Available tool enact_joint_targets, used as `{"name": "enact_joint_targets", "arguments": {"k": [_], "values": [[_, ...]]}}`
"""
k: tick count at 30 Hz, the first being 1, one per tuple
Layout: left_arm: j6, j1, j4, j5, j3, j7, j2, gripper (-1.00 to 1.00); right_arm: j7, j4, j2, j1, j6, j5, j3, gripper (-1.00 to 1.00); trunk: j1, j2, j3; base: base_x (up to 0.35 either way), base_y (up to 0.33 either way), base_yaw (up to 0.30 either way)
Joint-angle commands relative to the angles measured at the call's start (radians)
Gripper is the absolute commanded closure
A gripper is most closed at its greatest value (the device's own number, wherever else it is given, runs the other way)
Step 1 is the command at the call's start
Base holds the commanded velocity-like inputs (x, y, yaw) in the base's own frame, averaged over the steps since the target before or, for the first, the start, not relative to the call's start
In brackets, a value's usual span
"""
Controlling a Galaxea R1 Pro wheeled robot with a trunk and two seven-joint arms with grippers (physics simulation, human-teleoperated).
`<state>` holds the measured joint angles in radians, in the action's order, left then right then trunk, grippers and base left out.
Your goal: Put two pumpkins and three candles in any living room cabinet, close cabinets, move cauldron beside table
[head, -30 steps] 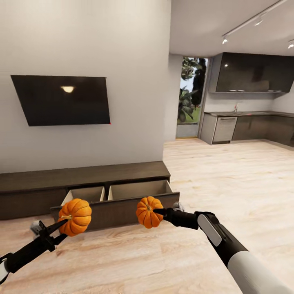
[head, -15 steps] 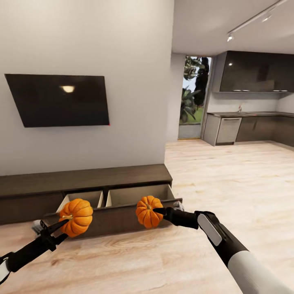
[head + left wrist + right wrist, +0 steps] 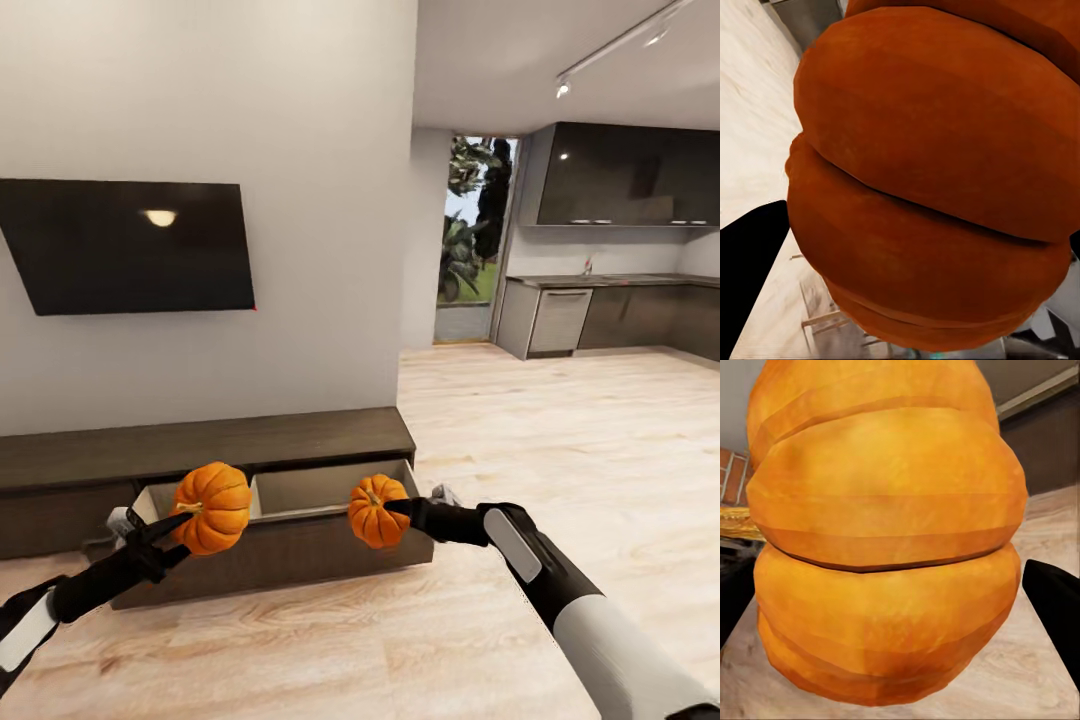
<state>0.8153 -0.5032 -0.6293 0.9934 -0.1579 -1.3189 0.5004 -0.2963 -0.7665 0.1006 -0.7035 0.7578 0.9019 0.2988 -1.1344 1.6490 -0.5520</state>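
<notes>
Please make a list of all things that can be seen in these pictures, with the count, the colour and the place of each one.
pumpkins: 2, orange, one in the left end effector, one in the right end effector
cabinet: 1, dark brown, low against the wall
drawer: 1, pale inside, pulled open, with a left and a right compartment
TV: 1, black, on the wall
kitchen cupboards: dark grey, far right
floor: light wood
left end effector: black, holding a pumpkin
right end effector: black, holding a pumpkin

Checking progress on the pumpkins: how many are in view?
2. One pumpkin in the left end effector, one pumpkin in the right end effector, both in front of the cabinet drawer.
</notes>
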Motion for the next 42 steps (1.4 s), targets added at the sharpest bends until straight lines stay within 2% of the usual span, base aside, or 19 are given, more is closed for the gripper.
{"name": "enact_joint_targets", "arguments": {"k": [1, 3, 6, 7, 8, 10, 12, 15, 21, 28, 31, 33, 37, 42], "values": [[0.017, -0.003, -0.026, 0.011, -0.004, 0.021, 0.001, 1.0, 0.007, 0.007, -0.004, -0.022, 0.005, 0.008, 0.003, 1.0, 0.0, 0.001, -0.001, 0.009, -0.008, 0.0], [0.044, -0.005, -0.072, 0.016, 0.0, 0.068, -0.005, 1.0, 0.023, 0.034, -0.024, -0.06, 0.005, 0.009, 0.002, 1.0, 0.0, 0.001, -0.001, 0.005, -0.004, 0.0], [0.089, -0.009, -0.105, 0.017, 0.004, 0.132, -0.015, 1.0, 0.066, 0.074, -0.074, -0.106, -0.004, 0.008, 0.002, 1.0, 0.0, 0.001, -0.001, 0.001, -0.001, 0.0], [0.098, -0.01, -0.114, 0.017, 0.005, 0.157, -0.017, 1.0, 0.097, 0.086, -0.098, -0.125, -0.008, 0.008, 0.002, 1.0, 0.0, 0.001, -0.001, 0.0, 0.0, 0.0], [0.102, -0.013, -0.117, 0.018, 0.005, 0.175, -0.018, 1.0, 0.119, 0.09, -0.111, -0.136, -0.014, 0.008, 0.002, 1.0, 0.0, 0.001, -0.001, 0.0, 0.0, 0.0], [0.106, -0.03, -0.119, 0.018, 0.007, 0.217, -0.023, 1.0, 0.166, 0.095, -0.13, -0.158, -0.032, 0.008, 0.002, 1.0, 0.0, 0.001, -0.001, 0.0, 0.0, 0.0], [0.108, -0.046, -0.118, 0.019, 0.007, 0.266, -0.043, 1.0, 0.214, 0.097, -0.141, -0.177, -0.048, 0.008, 0.002, 1.0, 0.0, 0.001, -0.001, 0.0, 0.0, 0.0], [0.109, -0.079, -0.116, 0.019, 0.023, 0.333, -0.069, 1.0, 0.254, 0.099, -0.147, -0.187, -0.068, 0.008, 0.002, 1.0, 0.0, 0.001, -0.001, 0.0, 0.0, 0.0], [0.109, -0.13, -0.1, 0.019, 0.066, 0.504, -0.111, 1.0, 0.269, 0.131, -0.149, -0.194, -0.107, 0.007, 0.002, 1.0, 0.0, 0.001, -0.001, 0.0, 0.0, 0.0], [0.098, -0.19, -0.099, 0.018, 0.104, 0.689, -0.129, 1.0, 0.27, 0.203, -0.149, -0.218, -0.164, -0.002, 0.003, 1.0, 0.0, 0.001, -0.001, 0.0, 0.0, 0.0], [0.053, -0.207, -0.103, 0.017, 0.108, 0.76, -0.137, 1.0, 0.271, 0.21, -0.148, -0.227, -0.181, -0.004, 0.004, 1.0, 0.0, 0.001, -0.001, 0.0, 0.0, 0.0], [0.024, -0.211, -0.107, 0.017, 0.108, 0.788, -0.141, 1.0, 0.275, 0.212, -0.149, -0.23, -0.192, -0.004, 0.005, 1.0, 0.0, 0.001, -0.001, 0.0, 0.0, 0.0], [0.007, -0.218, -0.107, 0.017, 0.109, 0.832, -0.151, 1.0, 0.307, 0.213, -0.148, -0.242, -0.202, -0.004, 0.005, 1.0, 0.0, 0.001, -0.001, 0.0, 0.0, 0.0], [0.003, -0.221, -0.1, 0.017, 0.111, 0.849, -0.164, 1.0, 0.333, 0.213, -0.148, -0.246, -0.23, -0.005, 0.006, 1.0, 0.0, 0.001, -0.001, 0.0, 0.0, 0.0]]}}
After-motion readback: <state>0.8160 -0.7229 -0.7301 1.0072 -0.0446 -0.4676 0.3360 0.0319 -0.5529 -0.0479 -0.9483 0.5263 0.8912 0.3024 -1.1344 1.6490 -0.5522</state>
